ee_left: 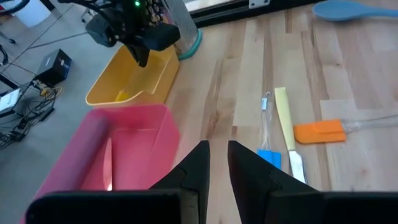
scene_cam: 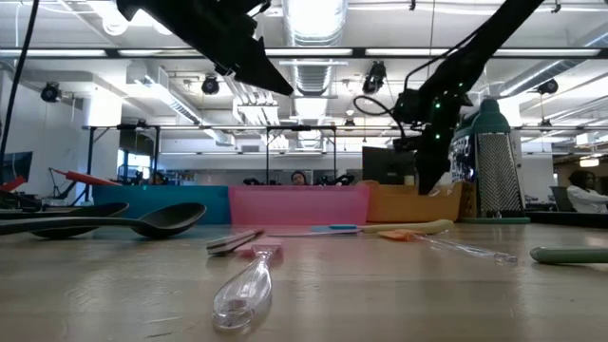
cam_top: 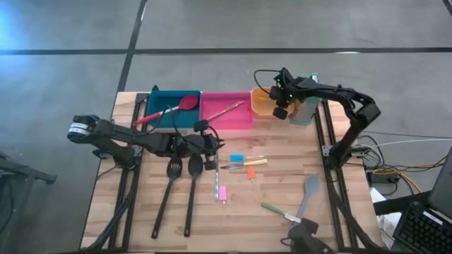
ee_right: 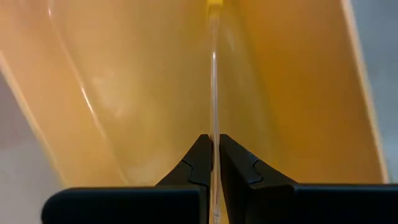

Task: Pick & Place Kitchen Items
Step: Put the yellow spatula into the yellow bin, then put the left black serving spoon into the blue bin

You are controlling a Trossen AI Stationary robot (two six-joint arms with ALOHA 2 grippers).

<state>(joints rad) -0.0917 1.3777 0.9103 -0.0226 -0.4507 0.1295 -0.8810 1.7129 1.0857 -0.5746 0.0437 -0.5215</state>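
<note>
High view: right gripper (cam_top: 280, 111) over orange bin (cam_top: 262, 103), far right. Left gripper (cam_top: 210, 154) high over table centre, near pink bin (cam_top: 226, 111); two long black spoons (cam_top: 180, 190) beside it, red-headed spoon (cam_top: 167, 110) in teal bin (cam_top: 166, 109).

Low view: clear-handled utensil (scene_cam: 242, 285) lies nearest.

Left wrist view: left fingers (ee_left: 198, 165) narrow gap, nothing between; yellow-handled knife (ee_left: 286, 127) ahead.

Right wrist view: right fingers (ee_right: 198, 165) pinch thin clear utensil (ee_right: 214, 99) inside orange bin.

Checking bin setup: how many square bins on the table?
3, in a row at the table's far edge: teal bin on the left, pink bin in the middle, orange bin on the right, partly covered by the right arm.
</note>
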